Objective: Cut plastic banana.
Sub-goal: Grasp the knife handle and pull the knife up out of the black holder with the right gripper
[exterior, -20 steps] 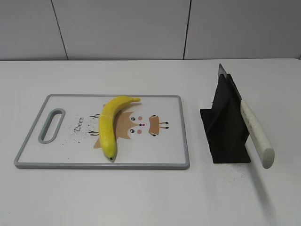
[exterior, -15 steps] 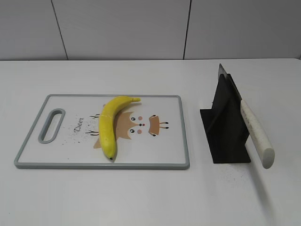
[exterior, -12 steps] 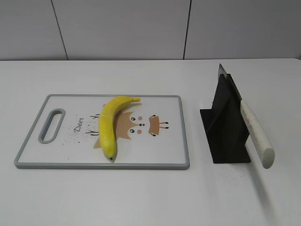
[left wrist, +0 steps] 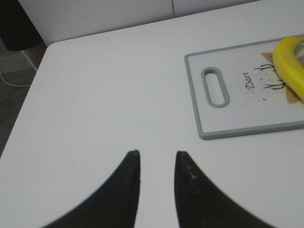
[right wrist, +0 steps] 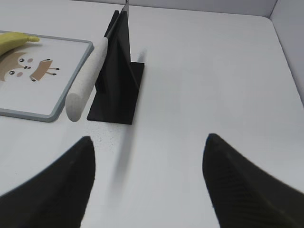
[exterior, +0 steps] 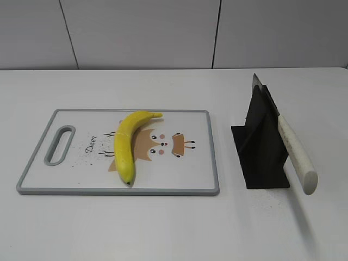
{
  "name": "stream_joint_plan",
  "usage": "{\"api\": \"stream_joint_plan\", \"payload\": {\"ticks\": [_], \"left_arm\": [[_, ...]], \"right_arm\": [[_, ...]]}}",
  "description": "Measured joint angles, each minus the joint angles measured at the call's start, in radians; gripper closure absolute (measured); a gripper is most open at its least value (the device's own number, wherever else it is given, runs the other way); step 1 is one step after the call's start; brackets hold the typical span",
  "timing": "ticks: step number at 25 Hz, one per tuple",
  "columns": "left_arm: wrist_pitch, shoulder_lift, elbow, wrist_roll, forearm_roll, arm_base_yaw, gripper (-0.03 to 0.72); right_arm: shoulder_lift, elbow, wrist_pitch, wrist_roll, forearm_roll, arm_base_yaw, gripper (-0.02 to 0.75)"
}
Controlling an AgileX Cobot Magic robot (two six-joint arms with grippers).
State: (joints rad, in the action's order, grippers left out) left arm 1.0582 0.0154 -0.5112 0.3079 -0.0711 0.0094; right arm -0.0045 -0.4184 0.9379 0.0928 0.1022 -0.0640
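Two grippers hover over the table (exterior: 163,228), neither holding anything; my left gripper (left wrist: 156,154) has its fingers narrowly parted, my right gripper (right wrist: 148,140) spread wide. Ahead and right of my left, the plastic banana (exterior: 126,144) lies on the cutting board (exterior: 81,189); ahead-left of my right, a white-handled knife (right wrist: 88,78) rests tilted in a black stand (right wrist: 118,76).
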Motion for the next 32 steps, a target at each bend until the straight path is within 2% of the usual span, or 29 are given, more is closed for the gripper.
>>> {"api": "stream_joint_plan", "payload": {"ticks": [20,22,27,28,32], "left_arm": [[-0.004,0.0,0.0,0.0,-0.009,0.0,0.441],[-0.004,0.0,0.0,0.0,-0.023,0.0,0.392],[-0.004,0.0,0.0,-0.033,-0.077,0.0,0.139],[-0.004,0.0,0.0,-0.042,-0.078,0.0,0.107],[-0.004,0.0,0.0,-0.061,-0.079,0.0,0.062]], "right_arm": [[0.0,0.0,0.0,0.0,0.0,0.0,0.182],[0.0,0.0,0.0,0.0,0.0,0.0,0.182],[0.0,0.0,0.0,0.0,0.0,0.0,0.182],[0.0,0.0,0.0,0.0,0.0,0.0,0.182],[-0.001,-0.011,0.015,0.0,0.0,0.0,0.182]]}}
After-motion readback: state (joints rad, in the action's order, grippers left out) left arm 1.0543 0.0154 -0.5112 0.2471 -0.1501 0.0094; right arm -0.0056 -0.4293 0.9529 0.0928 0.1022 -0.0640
